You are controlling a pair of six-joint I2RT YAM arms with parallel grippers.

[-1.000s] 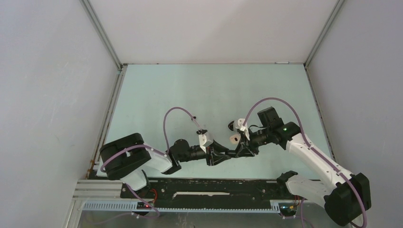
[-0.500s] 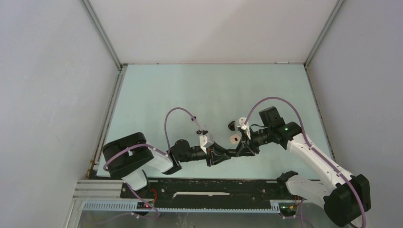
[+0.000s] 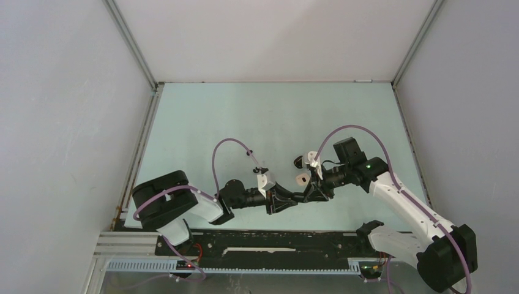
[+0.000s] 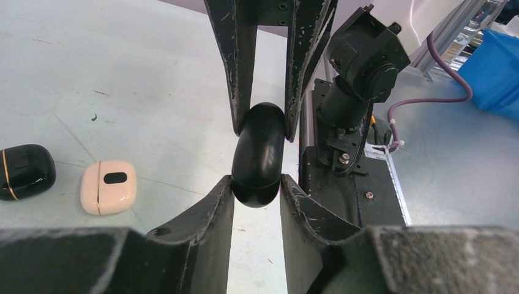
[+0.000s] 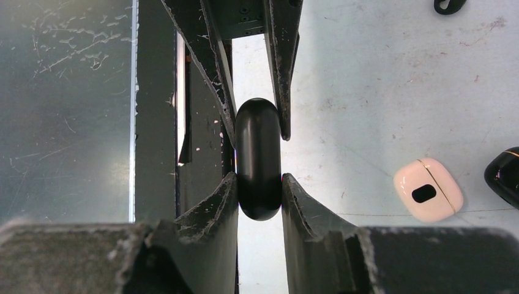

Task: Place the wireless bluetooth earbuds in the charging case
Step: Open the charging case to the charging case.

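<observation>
The top camera looked down from high above and behind the arms, far enough back to take in the whole table (image 3: 257, 116). Each wrist camera sat close behind its own fingers, and the two faced each other: the left gripper (image 4: 257, 184) opposite the right gripper (image 4: 265, 131). Both wrist views shared the black charging case (image 4: 258, 153), a pale pink case (image 4: 108, 187) and a second black case (image 4: 24, 171).

There were three cases: a held black case (image 4: 258, 153), a loose black case (image 4: 24, 171) and a pink case (image 4: 108, 187). Black buds showed, one partly cut off. Two claws were in view: the left claw (image 4: 257, 182) and the right claw (image 5: 259, 177).
</observation>
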